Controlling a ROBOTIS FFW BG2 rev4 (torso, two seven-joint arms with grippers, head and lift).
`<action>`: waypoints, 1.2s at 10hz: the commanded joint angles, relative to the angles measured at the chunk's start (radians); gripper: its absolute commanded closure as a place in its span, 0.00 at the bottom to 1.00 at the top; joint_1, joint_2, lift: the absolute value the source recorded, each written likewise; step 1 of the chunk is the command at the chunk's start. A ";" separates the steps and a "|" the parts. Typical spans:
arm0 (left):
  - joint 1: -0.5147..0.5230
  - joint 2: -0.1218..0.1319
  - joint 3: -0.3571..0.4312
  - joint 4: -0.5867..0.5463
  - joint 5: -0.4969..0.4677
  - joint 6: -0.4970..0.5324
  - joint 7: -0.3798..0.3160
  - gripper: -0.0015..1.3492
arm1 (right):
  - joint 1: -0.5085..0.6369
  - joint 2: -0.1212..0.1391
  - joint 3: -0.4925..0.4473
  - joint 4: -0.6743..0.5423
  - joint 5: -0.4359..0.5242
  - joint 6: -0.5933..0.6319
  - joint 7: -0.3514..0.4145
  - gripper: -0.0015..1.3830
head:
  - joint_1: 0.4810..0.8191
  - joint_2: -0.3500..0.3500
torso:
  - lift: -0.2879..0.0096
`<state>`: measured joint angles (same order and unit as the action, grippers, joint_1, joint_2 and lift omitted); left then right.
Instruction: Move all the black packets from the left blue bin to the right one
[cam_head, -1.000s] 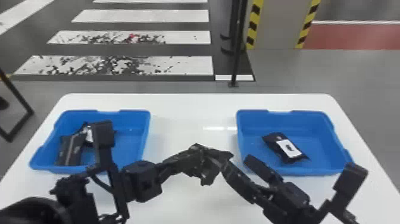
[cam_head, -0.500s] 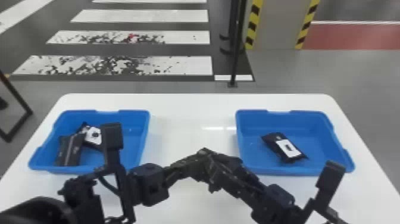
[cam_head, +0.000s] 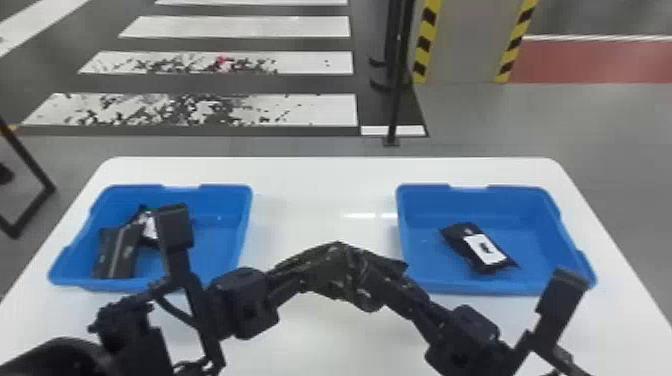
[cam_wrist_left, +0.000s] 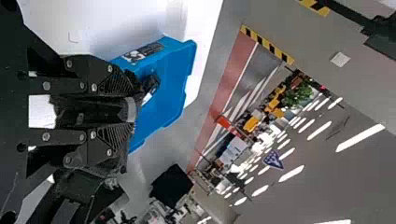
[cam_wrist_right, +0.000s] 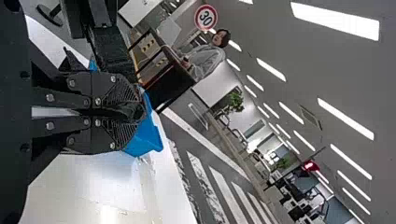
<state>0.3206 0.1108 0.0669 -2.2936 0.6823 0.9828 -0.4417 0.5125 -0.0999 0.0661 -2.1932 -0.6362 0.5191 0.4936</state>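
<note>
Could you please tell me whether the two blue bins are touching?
Apart: the head view shows white tabletop between the left blue bin and the right one.

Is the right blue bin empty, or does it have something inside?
Not empty: a black packet with a white label lies on the floor of the right blue bin.

Two packets (cam_head: 118, 251) in left bin (cam_head: 216, 239), one packet (cam_head: 482, 248) in right bin (cam_head: 532, 237)
</note>
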 joint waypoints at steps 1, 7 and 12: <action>0.040 -0.014 0.031 0.000 0.016 -0.124 0.001 0.18 | -0.007 -0.001 -0.014 0.003 0.006 -0.001 -0.003 0.92 | 0.63 0.53 | 0.50; 0.271 -0.034 0.081 -0.093 0.074 -0.313 -0.002 0.09 | -0.250 -0.054 -0.110 0.246 0.062 -0.092 -0.043 0.92 | 0.63 0.51 | 0.50; 0.450 -0.083 0.089 -0.164 0.056 -0.617 0.003 0.09 | -0.392 -0.057 -0.226 0.489 0.164 -0.131 -0.069 0.67 | 0.63 0.33 | 0.50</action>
<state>0.7544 0.0432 0.1443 -2.4495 0.7541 0.3941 -0.4385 0.1324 -0.1543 -0.1543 -1.7333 -0.4779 0.3897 0.4248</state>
